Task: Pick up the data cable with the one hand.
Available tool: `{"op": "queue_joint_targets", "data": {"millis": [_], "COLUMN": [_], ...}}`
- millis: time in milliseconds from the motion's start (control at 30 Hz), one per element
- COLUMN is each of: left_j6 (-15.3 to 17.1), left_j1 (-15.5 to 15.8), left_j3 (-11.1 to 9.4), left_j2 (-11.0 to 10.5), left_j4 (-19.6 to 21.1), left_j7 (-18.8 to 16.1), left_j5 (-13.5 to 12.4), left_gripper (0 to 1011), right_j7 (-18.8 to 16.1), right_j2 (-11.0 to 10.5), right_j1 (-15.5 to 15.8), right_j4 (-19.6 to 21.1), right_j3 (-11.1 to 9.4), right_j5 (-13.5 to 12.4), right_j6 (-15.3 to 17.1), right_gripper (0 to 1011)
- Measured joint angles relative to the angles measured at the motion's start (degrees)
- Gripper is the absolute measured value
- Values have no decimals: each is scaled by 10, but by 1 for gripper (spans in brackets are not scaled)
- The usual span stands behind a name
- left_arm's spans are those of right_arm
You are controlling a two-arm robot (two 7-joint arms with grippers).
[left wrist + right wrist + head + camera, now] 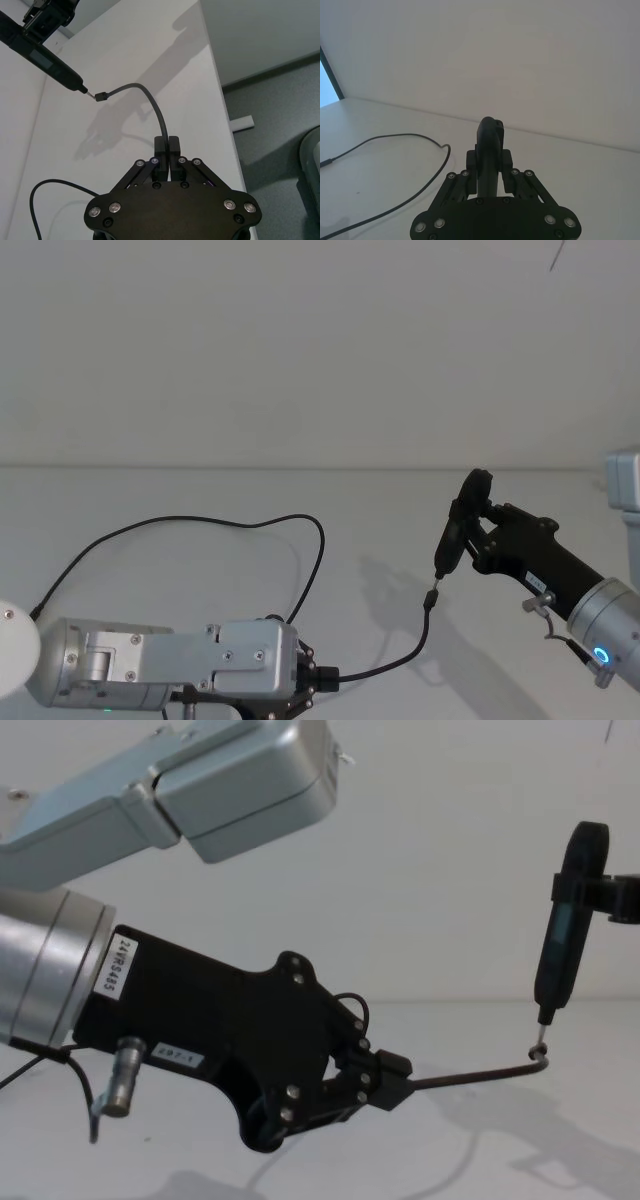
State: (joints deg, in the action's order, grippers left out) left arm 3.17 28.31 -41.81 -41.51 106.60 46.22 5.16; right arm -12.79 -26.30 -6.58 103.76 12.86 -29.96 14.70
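The data cable [395, 660] is thin and black. It loops across the white table, and its free end rises to a small dark plug [431, 597]. My left gripper [318, 677] is low at the table's front and is shut on the cable a short way behind the plug. In the left wrist view the cable [150, 97] arcs up from between the closed fingers [173, 150]. My right gripper [480, 530] is shut on a slim black pen-like tool [458, 530]. The tool's tip hangs just above the plug [540, 1052].
The rest of the cable trails in a wide loop to the left [150, 525] over the white table [200, 580]. A grey link of my right arm [625, 480] sits at the right edge. The table's edge [225, 100] drops to the floor beside the left gripper.
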Motion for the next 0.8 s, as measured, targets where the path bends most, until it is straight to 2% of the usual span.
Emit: {"op": "queue_joint_targets", "data": {"millis": [800], "left_j6": [0], "left_j1": [0], "left_j3": [0], "left_j2": [0], "left_j4": [0], "left_j7": [0], "left_j5": [0], "left_gripper": [44], "right_j7": [-4], "right_j2": [-3], "right_j1": [0], "right_j4": [4], "right_j3": [3], "right_j5": [-4], "right_j6": [0], "right_gripper": [279]}}
